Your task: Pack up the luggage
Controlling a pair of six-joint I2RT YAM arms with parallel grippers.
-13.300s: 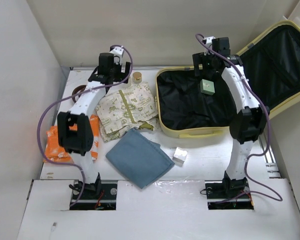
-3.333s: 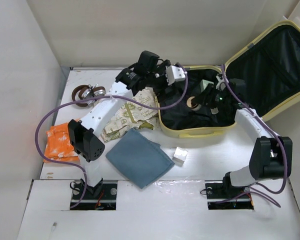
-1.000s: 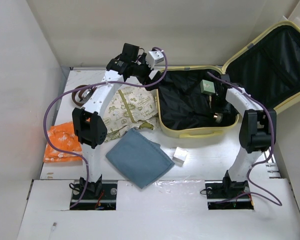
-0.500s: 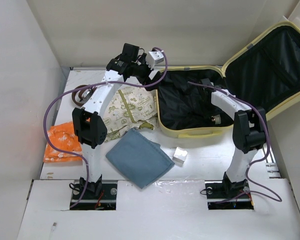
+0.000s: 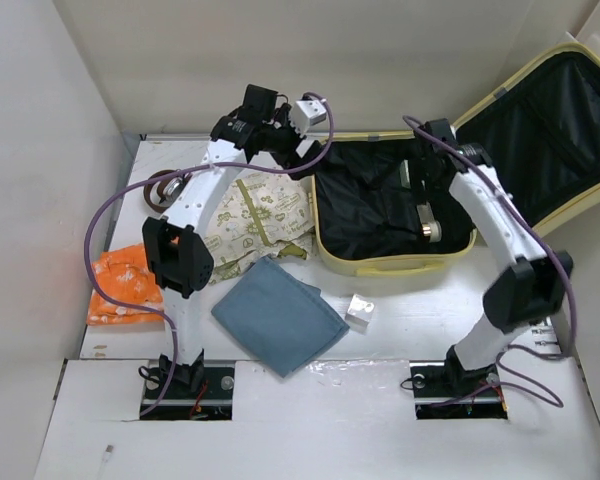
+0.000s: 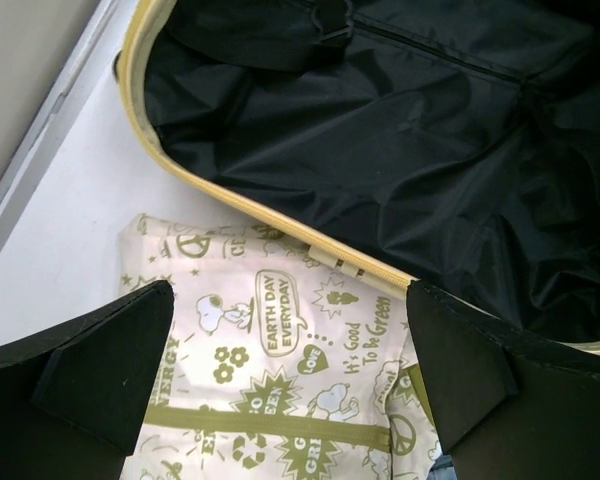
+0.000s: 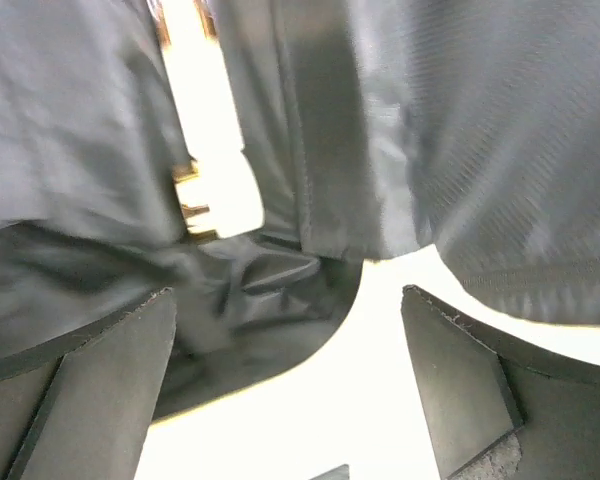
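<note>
Luggage [image 5: 380,266] lies open, lid [image 5: 552,118] (raised) on right.

I see the luggage [image 5: 380,266] pale yellow, lined black. The printed cloth [image 5: 260,215] is cream with olive-green cartoons, the folded cloth [image 5: 280,315] slate blue.
</note>
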